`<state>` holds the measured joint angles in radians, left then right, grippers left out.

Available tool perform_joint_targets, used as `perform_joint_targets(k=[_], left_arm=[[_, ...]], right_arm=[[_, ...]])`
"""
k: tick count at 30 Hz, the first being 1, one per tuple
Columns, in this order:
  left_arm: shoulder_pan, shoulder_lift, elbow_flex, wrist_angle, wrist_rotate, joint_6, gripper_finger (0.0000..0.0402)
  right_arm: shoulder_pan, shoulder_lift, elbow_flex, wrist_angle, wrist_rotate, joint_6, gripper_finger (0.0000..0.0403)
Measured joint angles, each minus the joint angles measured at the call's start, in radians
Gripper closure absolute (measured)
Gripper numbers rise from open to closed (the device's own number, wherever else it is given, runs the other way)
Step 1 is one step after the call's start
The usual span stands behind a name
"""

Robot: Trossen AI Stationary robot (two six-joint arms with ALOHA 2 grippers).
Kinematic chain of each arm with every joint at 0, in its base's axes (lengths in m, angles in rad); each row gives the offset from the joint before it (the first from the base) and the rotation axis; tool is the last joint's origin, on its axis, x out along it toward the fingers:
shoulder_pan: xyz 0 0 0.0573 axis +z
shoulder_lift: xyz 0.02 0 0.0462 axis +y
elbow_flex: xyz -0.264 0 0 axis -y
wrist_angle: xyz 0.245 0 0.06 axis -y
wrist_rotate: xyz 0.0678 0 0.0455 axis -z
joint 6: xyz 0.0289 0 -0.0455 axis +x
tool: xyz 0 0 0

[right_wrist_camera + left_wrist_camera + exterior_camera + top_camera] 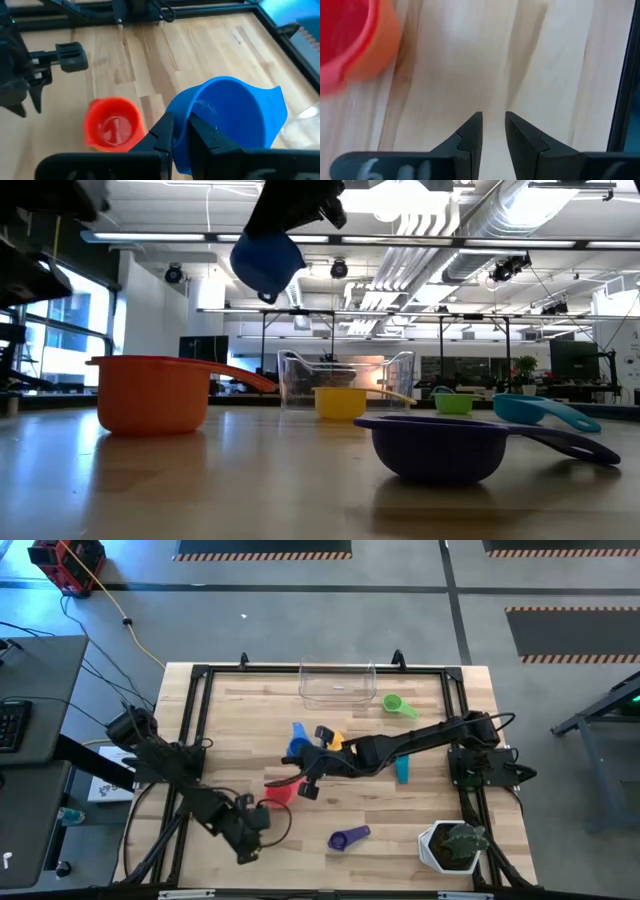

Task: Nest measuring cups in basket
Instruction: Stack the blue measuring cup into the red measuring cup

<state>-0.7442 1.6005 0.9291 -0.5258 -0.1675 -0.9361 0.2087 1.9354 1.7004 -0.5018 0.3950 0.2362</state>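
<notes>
My right gripper (182, 132) is over the middle of the table (430, 810), shut on the blue measuring cup (297, 743), which shows high up in the low view (267, 265). The orange-red cup (280, 790) stands on its base on the wood just nearer, and the yellow cup (336, 740) sits beside the blue one. Green (398, 705), teal (402, 771) and purple (348, 837) cups rest on the table. The clear basket (337, 683) stands at the far edge. My left gripper (494, 131) hovers open over bare wood near the front left, close to the orange-red cup (350, 40). My right gripper pinches the blue cup's wall at the rim (192, 107), one finger (165, 131) outside the bowl and the other (202, 134) inside it. The fingers slant down from the table's right side. The cup is lifted clear of the table and tilted.
A white pot with a green plant (455, 845) stands at the front right corner. A black frame (200, 675) runs round the table's edge. Bare wood lies between the orange-red cup and the purple cup.
</notes>
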Motion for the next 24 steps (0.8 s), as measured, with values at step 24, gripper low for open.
perform_joint_targets(k=[24], left_arm=[[-0.114,-0.104,0.000,-0.570,-0.202,-0.013,0.0328]], right_arm=[[0.047,0.001,0.206,-0.153,0.189,0.292,0.0386]])
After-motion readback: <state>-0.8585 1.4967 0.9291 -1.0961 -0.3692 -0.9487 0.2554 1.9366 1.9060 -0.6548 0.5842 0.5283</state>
